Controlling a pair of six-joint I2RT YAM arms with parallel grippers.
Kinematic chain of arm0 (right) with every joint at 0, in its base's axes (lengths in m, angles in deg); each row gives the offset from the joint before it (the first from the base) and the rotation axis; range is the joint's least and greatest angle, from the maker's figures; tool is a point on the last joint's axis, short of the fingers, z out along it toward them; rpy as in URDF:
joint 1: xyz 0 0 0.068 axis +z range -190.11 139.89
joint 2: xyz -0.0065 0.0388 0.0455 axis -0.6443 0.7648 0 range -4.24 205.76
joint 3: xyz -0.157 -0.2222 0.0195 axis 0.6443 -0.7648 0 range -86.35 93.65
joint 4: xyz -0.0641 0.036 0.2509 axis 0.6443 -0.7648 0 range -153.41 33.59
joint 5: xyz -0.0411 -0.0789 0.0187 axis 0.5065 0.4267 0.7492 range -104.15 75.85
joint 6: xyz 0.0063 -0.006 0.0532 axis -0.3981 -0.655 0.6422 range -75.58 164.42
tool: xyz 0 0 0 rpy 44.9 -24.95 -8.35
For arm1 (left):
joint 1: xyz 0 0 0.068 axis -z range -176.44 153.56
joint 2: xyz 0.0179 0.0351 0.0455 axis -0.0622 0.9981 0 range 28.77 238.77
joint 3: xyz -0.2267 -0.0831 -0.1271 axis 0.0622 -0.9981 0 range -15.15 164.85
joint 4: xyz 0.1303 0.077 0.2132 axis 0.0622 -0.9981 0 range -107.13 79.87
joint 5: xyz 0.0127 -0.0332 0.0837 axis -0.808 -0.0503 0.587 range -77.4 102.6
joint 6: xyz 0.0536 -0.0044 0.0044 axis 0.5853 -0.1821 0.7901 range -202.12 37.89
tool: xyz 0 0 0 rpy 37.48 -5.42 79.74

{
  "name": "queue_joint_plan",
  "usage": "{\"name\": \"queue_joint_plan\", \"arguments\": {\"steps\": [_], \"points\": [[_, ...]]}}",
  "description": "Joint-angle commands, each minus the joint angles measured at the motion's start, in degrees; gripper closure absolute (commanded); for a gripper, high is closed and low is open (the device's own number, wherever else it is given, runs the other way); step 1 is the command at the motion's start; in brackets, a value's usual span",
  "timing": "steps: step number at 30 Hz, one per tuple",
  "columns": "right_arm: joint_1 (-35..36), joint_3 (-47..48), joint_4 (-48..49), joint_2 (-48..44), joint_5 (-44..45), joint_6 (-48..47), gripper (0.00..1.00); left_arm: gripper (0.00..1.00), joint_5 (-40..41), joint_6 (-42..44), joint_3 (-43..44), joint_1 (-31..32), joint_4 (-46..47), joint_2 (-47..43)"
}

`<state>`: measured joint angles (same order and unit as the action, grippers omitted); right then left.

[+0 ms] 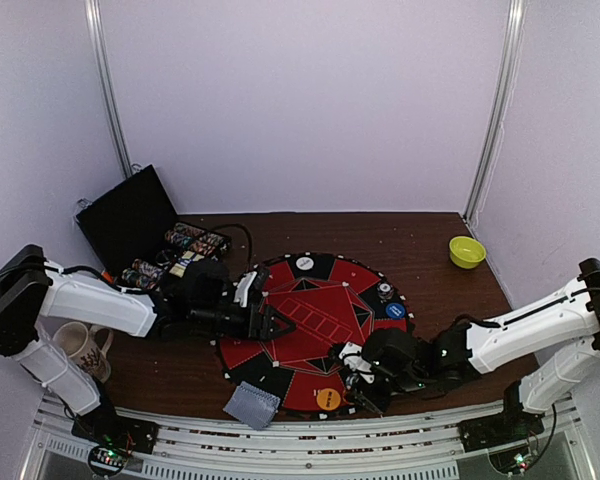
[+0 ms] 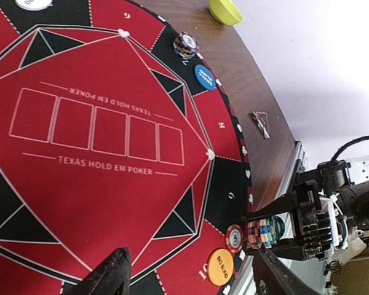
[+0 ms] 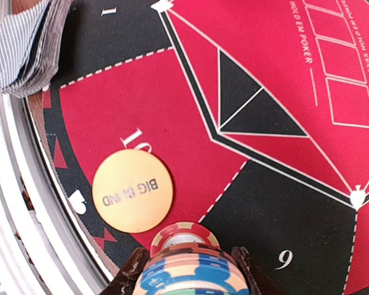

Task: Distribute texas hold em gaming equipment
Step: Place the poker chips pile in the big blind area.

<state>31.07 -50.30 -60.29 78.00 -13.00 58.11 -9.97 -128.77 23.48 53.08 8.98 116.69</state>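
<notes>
Nearest the arm bases, a deck of playing cards (image 1: pixel 251 403) with grey-blue backs lies at the near-left rim of the round red-and-black poker mat (image 1: pixel 325 330). Just to its right, on the mat's near edge, sits the orange "BIG BLIND" button (image 3: pixel 133 191). Close beside that disc, the right fingers (image 3: pixel 130 276) pinch a short stack of striped-edge poker chips (image 3: pixel 189 273) low over the mat's rim. A single red-and-cream chip (image 3: pixel 184 232) lies flat on the mat at the stack's far side; whether the two touch cannot be told. Off to the left, a white mug (image 1: pixel 80 345) stands on the dark wooden surface (image 1: pixel 430 235) beside the left arm. Farther in, the left fingers (image 2: pixel 111 273) are spread with nothing between them, above the mat's left half and aimed toward its printed card boxes. At the mat's right rim lies the blue button (image 1: pixel 395 311), with a second chip stack (image 1: pixel 385 291) just behind it. A white button (image 1: pixel 304 263) rests at the far rim. At the far left an open black case (image 1: pixel 130 215) holds rows of chips (image 1: pixel 185 245), and a yellow bowl (image 1: pixel 467 251) sits far right.
</notes>
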Motion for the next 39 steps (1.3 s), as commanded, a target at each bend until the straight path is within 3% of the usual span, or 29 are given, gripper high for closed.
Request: {"name": "queue_joint_plan", "arguments": {"steps": [1, 31, 39], "points": [[0.93, 0.31, -0.68, 1.33, 1.09, 1.16, 0.88, 0.3, 2.06, 3.04, 0.3, -0.56, -2.99, -1.68], [1.07, 2.74, -1.56, 4.74, 0.84, -0.86, 0.79, 0.3, 2.44, 3.91, 0.39, -0.91, -4.5, -2.23], [1.07, 3.01, -2.74, 5.05, 2.24, 0.05, 0.58, 0.3, 2.68, 4.08, 0.48, -1.0, -4.86, -2.51]]}}
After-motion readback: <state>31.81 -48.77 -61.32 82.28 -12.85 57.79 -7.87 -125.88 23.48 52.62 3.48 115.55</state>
